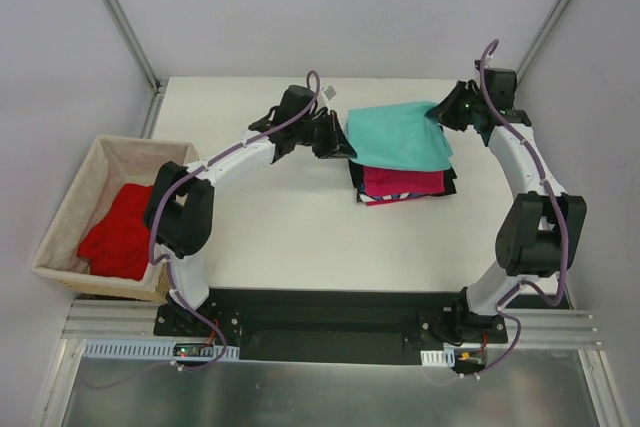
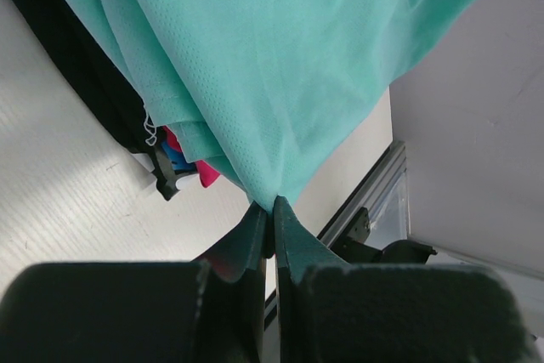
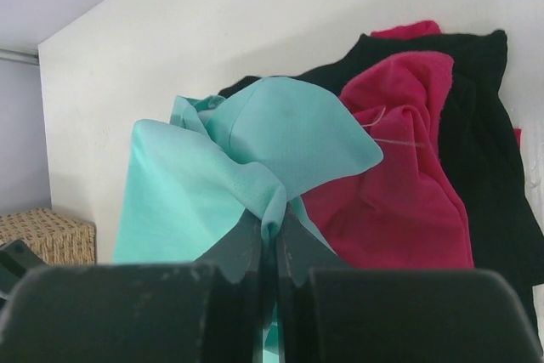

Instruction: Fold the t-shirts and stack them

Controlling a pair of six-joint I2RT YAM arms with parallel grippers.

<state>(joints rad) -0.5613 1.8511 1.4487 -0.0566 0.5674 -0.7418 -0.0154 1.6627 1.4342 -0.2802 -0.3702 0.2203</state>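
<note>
From above, the teal shirt is spread over a pile toward 1 o'clock on the table, with the pink shirt and the black shirt under it. The left gripper pinches its 9 o'clock edge and the right gripper its 2 o'clock corner. Off the table at 9 o'clock, the red shirt lies crumpled in the basket

From the left wrist, the left gripper is clamped on a point of the teal shirt, which hangs taut over the black shirt

From the right wrist, the right gripper is closed on a bunched fold of the teal shirt; the pink shirt and black shirt sit at 2 o'clock beyond it

My read: the task is well along, with the teal shirt being placed on the pile. Releasing it and folding the red shirt remain
</note>
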